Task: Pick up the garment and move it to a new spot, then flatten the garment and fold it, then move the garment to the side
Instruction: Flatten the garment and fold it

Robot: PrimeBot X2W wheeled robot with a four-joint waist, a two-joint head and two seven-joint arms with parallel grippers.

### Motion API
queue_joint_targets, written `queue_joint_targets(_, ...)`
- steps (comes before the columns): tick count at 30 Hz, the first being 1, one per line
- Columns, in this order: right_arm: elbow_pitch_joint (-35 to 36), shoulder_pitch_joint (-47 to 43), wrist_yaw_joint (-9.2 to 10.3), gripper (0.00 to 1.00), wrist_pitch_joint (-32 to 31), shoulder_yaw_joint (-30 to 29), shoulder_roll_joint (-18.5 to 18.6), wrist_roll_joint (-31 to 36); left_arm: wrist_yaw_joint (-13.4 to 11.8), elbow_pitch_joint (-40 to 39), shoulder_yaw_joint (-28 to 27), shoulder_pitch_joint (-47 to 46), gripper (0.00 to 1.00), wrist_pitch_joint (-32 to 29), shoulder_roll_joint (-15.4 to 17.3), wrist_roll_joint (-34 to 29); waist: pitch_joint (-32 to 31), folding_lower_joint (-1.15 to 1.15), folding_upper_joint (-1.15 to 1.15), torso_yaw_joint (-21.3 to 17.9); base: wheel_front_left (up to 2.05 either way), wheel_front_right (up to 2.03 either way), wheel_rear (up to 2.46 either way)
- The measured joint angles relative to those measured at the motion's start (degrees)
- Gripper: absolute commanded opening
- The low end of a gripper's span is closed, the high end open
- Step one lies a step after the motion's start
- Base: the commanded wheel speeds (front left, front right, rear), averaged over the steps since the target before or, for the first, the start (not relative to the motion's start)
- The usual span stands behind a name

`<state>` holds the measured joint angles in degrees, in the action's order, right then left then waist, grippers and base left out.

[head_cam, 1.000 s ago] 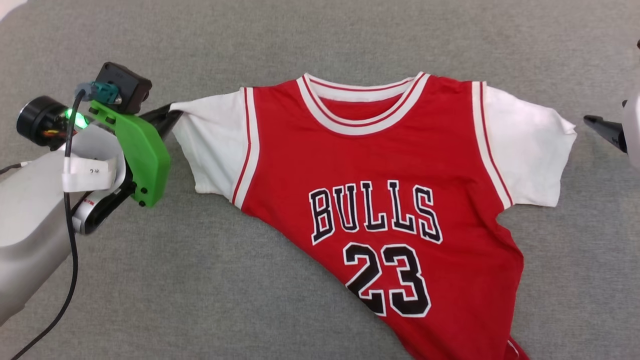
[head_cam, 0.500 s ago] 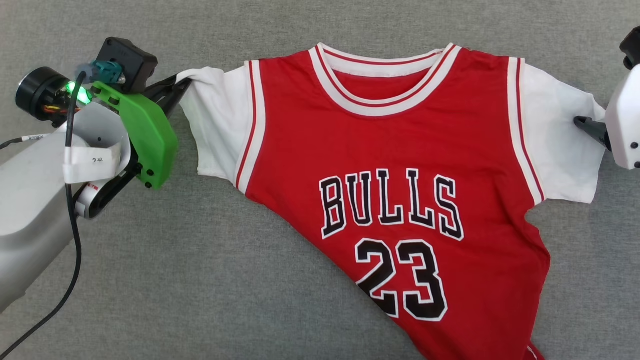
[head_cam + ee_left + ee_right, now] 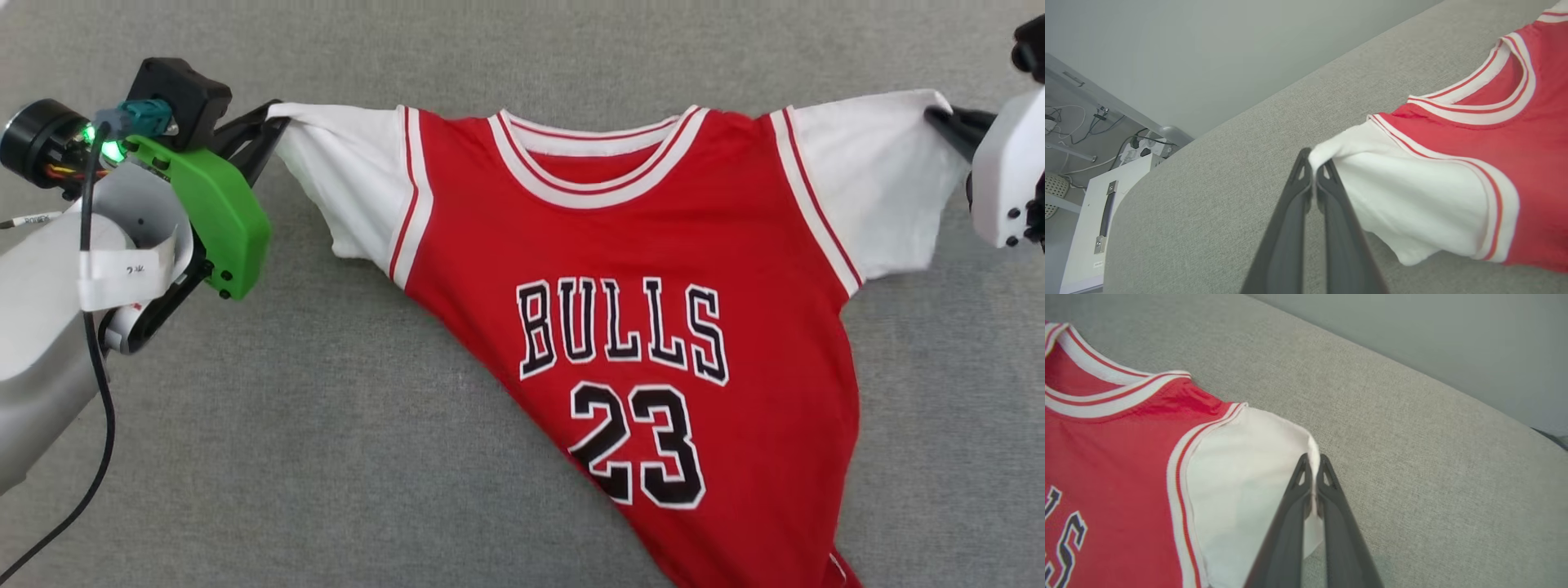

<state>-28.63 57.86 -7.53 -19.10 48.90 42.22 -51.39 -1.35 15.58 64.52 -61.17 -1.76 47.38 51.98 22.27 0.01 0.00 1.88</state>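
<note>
Left gripper (image 3: 273,122) and right gripper (image 3: 939,118) each pinch a white sleeve tip of the red jersey T-shirt (image 3: 653,245); lift both evenly, shoulders taut, off the grey fabric bench (image 3: 245,449).

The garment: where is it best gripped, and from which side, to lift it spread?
Grip the outer top corners of the white left sleeve and right sleeve, each from its own side. They stick out beyond the red body, so pulling apart keeps the garment wide. The left gripper and right gripper are shut there.

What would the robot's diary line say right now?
left pincer: shut on garment sleeve | right pincer: shut on other sleeve | garment: spread taut between them
</note>
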Motion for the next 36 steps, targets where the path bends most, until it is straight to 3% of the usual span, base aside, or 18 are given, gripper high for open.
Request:
queue_joint_targets(11,4.11,3.27,0.00,0.00,9.77,-4.69,4.16,-2.02,-3.41,-6.49,-2.80,-3.42,0.00,3.98,1.69,-2.98,-7.77,0.00,0.00,-1.24,0.00,0.00,0.00)
queue_joint_targets(23,8.50,7.26,0.00,0.00,12.84,-12.71,5.39,0.76,-5.99,-8.67,-6.65,-13.26,0.00,5.78,0.58,-7.35,-11.78,0.00,0.00,-1.97,0.00,0.00,0.00)
queue_joint_targets(29,9.25,9.79,0.00,0.00,11.65,-15.23,4.72,3.20,-5.90,-5.63,-7.39,-18.31,0.00,6.45,-1.64,-9.65,-11.67,-0.01,0.00,-2.39,0.00,0.00,0.00)
queue_joint_targets(36,6.50,15.68,0.00,0.00,9.43,-16.00,2.23,6.01,-3.30,-0.70,-6.95,-24.62,0.00,5.31,-5.39,-11.11,-9.53,0.00,0.00,-2.66,0.00,0.00,0.00)
